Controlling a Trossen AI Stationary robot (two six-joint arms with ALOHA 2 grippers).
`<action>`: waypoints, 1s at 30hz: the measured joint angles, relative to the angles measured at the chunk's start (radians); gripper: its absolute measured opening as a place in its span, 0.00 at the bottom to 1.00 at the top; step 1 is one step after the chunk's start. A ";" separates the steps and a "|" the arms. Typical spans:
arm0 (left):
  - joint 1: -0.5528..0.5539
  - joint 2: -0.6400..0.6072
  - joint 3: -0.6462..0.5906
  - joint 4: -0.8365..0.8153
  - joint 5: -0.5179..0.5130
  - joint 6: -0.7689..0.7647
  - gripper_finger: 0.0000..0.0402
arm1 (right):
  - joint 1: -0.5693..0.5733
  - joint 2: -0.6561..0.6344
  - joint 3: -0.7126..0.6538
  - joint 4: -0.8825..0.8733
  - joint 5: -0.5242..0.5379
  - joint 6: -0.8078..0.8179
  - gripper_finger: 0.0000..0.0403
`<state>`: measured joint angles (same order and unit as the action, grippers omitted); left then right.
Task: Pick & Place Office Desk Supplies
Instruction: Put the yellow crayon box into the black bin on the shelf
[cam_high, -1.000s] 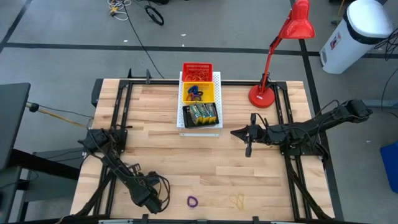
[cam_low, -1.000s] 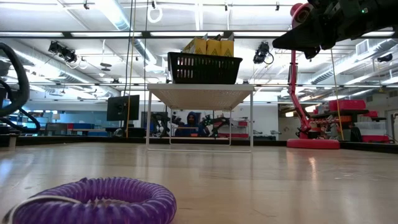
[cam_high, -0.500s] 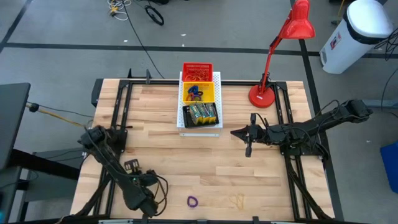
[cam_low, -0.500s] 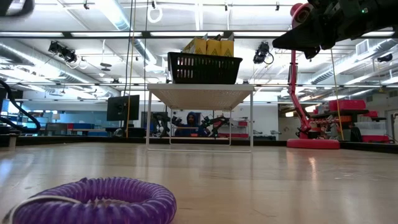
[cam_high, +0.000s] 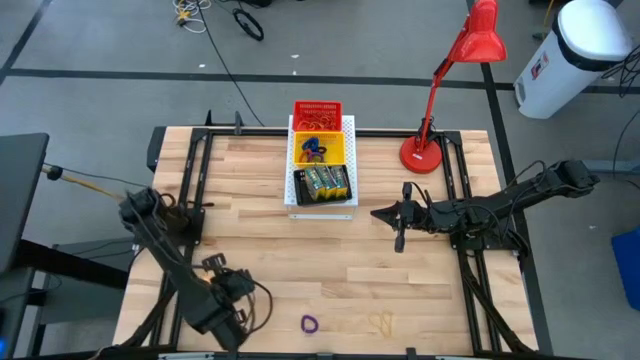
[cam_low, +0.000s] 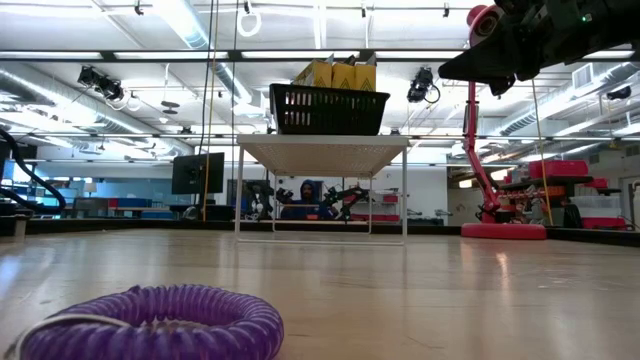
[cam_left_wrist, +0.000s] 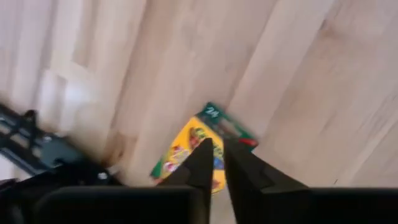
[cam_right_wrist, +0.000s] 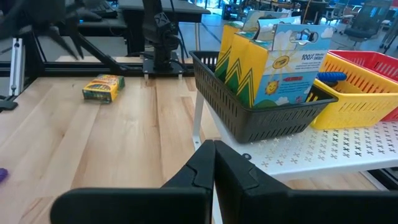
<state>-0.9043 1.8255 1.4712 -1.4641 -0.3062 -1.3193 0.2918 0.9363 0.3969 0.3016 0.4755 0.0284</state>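
A yellow-and-green crayon box (cam_left_wrist: 205, 149) (cam_right_wrist: 104, 87) lies flat on the table near the left frame rail. My left gripper (cam_left_wrist: 216, 148) (cam_high: 230, 292) hangs above it, pointing steeply down, with a thin gap between its fingers and nothing in them. My right gripper (cam_right_wrist: 214, 146) (cam_high: 378, 212) waits shut above the table, right of the shelf. A purple coil loop (cam_high: 309, 324) (cam_low: 150, 325) lies at the near edge. Beside it are thin rubber bands (cam_high: 380, 322).
A white perforated shelf (cam_high: 349, 160) stands at the far middle. It holds a red basket (cam_high: 317, 113), a yellow basket (cam_right_wrist: 348, 102) and a black basket (cam_right_wrist: 249, 115) with upright crayon boxes (cam_right_wrist: 267, 56). A red desk lamp (cam_high: 425, 150) stands at the far right.
My left gripper has risen from low over the table's near left part and now hangs well above the wood. Its arm's elbow has swung toward the table's left edge.
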 joint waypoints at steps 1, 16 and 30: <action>0.013 0.017 0.000 0.023 0.008 0.002 0.13 | 0.000 0.000 0.000 0.000 0.000 0.000 0.03; 0.200 0.231 -0.001 0.153 0.207 0.145 0.34 | 0.000 0.000 0.000 0.000 -0.004 0.001 0.03; 0.192 0.237 -0.163 0.220 0.339 0.105 0.34 | 0.018 0.000 0.000 -0.001 -0.012 -0.007 0.03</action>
<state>-0.7126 2.0620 1.3079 -1.2440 0.0331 -1.2141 0.3095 0.9363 0.3969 0.3008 0.4637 0.0212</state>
